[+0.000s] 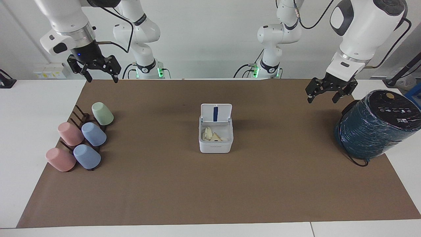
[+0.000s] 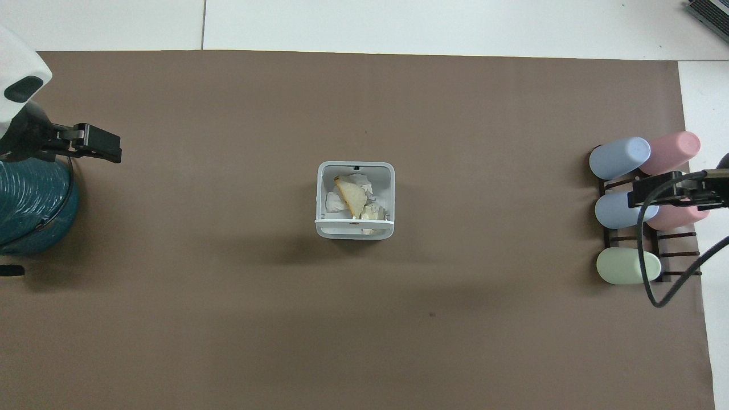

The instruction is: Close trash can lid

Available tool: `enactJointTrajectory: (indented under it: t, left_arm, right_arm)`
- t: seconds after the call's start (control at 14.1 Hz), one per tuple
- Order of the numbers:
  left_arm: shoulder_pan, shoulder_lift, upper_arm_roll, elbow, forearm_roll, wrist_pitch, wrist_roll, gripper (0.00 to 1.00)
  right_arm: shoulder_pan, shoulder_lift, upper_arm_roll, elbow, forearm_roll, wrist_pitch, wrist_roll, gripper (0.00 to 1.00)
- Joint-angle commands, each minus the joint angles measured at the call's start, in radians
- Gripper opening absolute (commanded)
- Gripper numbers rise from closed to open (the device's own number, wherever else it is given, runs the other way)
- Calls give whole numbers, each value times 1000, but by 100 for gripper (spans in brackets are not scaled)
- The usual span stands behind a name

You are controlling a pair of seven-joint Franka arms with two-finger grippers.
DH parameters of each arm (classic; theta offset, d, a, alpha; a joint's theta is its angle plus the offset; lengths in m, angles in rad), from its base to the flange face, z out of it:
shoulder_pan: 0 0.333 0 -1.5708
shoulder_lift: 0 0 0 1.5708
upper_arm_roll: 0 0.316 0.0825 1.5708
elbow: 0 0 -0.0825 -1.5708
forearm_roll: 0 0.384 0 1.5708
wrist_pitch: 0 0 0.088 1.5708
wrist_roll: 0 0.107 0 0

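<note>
The small white trash can stands in the middle of the brown mat and also shows in the overhead view. Crumpled paper scraps lie inside it. Its lid stands open and upright on the side nearer to the robots, with the blue stripe on its underside showing. From overhead the lid shows edge-on. My left gripper is open and empty, in the air beside the teal cylinder, well apart from the can. My right gripper is open and empty, raised over the mat's edge at the right arm's end.
A large dark teal plastic-wrapped cylinder lies at the left arm's end of the table. A dark rack with several pastel cups sits at the right arm's end. Bare mat surrounds the can.
</note>
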Motion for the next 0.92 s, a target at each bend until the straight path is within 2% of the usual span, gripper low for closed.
enactJointTrajectory:
  t: [0.0, 0.64, 0.85]
  left_arm:
    - [5, -32, 3, -42, -6, 24, 15, 100]
    - [-13, -33, 2, -47, -6, 20, -2, 100]
    - [-49, -59, -8, -97, -7, 22, -33, 100]
  right_arm:
    - [-5, -20, 2, -19, 21, -7, -21, 100]
    - [-5, -20, 2, -19, 21, -7, -21, 100]
    - [-5, -20, 2, -19, 21, -7, -21, 100]
